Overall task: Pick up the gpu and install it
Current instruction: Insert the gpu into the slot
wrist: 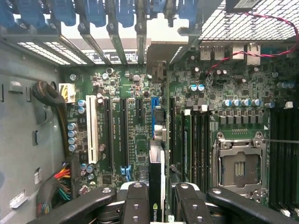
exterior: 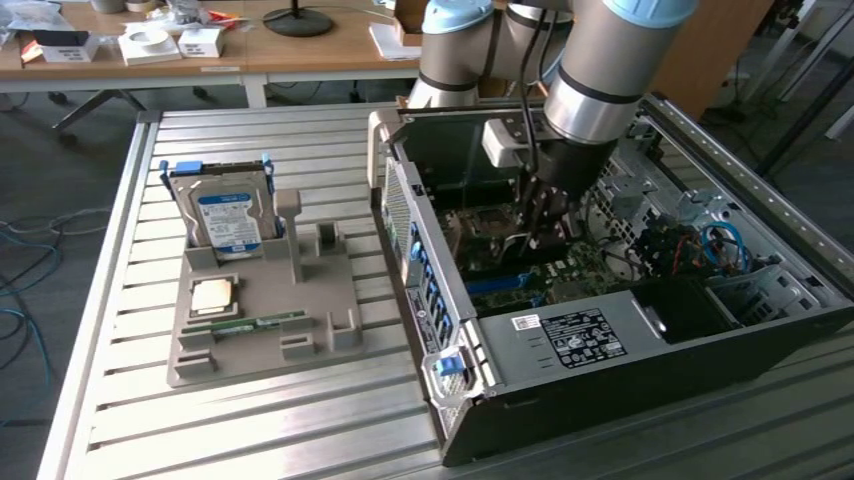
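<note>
Pincer: the black two-fingered pincer (wrist: 160, 198) is clamped on the card, its fingers (wrist: 135, 203) held partly apart by the card between them.
Gpu: the thin flat dark circuit card, the gpu (wrist: 155, 175), shows edge-on directly between the fingers, inside the case and off the surface.
Long axis: it runs straight away from the pincer towards the case's rear wall, parallel with the expansion slots.
Slot: a narrow blue slot (wrist: 156, 109) on the green motherboard (wrist: 140, 140) lies in line with the card, beneath and beyond it. I cannot tell whether the card's lower edge touches it.
Rear wall: blue plastic retainers (wrist: 93, 14) stand in a row over the openings.
Case: the open black-and-silver computer case (exterior: 641, 400) lies on its side, with the arm reaching down into it.
Far side: a grey moulded holder (exterior: 267, 320) sits well apart towards the exterior view's left. A boxy silver hard drive (exterior: 227, 220) stands upright in it, on the slatted metal surface (exterior: 120, 400).
</note>
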`<state>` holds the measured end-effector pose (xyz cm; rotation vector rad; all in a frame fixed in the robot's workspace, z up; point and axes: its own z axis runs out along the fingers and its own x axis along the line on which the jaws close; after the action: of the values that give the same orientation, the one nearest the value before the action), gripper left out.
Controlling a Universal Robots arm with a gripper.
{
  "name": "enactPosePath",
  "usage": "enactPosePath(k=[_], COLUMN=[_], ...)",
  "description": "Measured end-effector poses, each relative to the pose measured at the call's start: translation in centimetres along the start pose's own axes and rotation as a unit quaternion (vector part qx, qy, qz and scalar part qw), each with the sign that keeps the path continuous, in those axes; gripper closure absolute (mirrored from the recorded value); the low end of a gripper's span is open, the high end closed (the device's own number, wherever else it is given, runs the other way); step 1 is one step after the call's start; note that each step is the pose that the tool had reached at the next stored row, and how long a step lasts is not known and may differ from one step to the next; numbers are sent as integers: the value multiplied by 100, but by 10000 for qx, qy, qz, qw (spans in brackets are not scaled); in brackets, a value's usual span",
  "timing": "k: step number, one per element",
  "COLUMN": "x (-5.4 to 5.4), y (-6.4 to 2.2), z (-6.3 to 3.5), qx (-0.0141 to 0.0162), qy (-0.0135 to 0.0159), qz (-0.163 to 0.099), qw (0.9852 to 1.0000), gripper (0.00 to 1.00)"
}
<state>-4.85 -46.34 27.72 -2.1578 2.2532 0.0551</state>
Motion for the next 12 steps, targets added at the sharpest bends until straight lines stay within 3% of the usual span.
enactPosePath(k=[12], x=[3], y=[30], z=[40], qx=[0], qy=[0], qz=[0], qw=[10000], gripper=[74])
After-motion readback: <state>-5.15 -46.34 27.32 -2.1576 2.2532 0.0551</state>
